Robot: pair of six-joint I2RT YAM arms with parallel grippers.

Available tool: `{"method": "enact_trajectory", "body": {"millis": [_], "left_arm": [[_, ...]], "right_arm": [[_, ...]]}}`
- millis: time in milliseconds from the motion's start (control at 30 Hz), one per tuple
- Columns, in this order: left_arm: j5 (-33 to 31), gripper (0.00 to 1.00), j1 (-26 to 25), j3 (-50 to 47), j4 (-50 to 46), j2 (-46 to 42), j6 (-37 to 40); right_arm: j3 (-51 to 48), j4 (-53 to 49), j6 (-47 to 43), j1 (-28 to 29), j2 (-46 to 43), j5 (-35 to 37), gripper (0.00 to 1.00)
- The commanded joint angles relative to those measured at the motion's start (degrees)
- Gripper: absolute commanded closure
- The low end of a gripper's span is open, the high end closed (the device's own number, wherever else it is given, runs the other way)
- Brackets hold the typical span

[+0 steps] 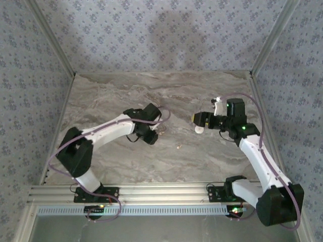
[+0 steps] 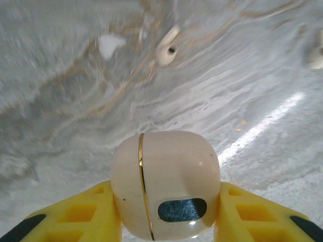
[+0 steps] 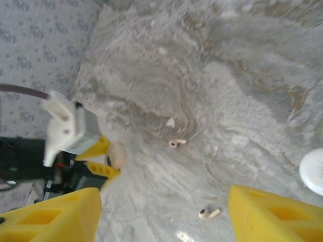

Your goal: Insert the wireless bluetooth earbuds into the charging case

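The left claw [image 2: 166, 218] is clenched on the charging case [image 2: 166, 184], its two yellow fingers [image 2: 83, 214] pressed against the case's opposite sides. The case is peach, with a thin gold seam running down its face and a dark oval patch low on the side toward the wrist camera. It is held above the marbled surface [image 2: 75, 101]. Beyond the case on the surface lies one earbud [image 2: 168, 48], with a small white chip [image 2: 110, 44] just left of it. A second earbud [image 2: 315, 55] lies blurred well off to the case's right. From the right wrist, the case [image 3: 117, 155] shows pinched in the left claw at the left, with one earbud [image 3: 176, 143] to its right and the other earbud [image 3: 209, 213] farther from the case. A white disc [image 3: 313, 171] lies well apart from the case at the far right edge. The right claw [image 3: 161, 217] is released, its fingers [image 3: 275, 217] spread wide with bare surface between them.
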Motion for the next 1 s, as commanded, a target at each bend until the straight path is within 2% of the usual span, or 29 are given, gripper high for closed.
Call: {"method": "enact_trajectory", "body": {"millis": [0, 200, 400, 633, 967], "left_arm": [[2.5, 0.59, -0.2, 0.0, 1.5, -4.6, 12.0], [6.8, 0.59, -0.6, -4.6, 6.6, -12.8, 27.3], [11.4, 0.6, -0.8, -5.8, 6.0, -17.3, 38.7], [12.9, 0.61, -1.6, -3.6, 4.7, -16.9, 42.7], [13.6, 0.61, -2.2, -3.2, 5.2, -17.2, 42.9]], "right_arm": [[3.3, -7.1, -1.3, -0.6, 2.9, -8.9, 0.36], [4.6, -4.9, -0.2, 0.6, 6.5, -15.3, 0.43], [8.3, -4.7, 0.1, 5.3, 12.1, -22.2, 0.47], [11.8, -4.9, 0.0, 14.6, 17.7, -22.3, 0.46], [15.7, -4.6, -0.2, 20.7, 24.9, -22.7, 0.43]]}}
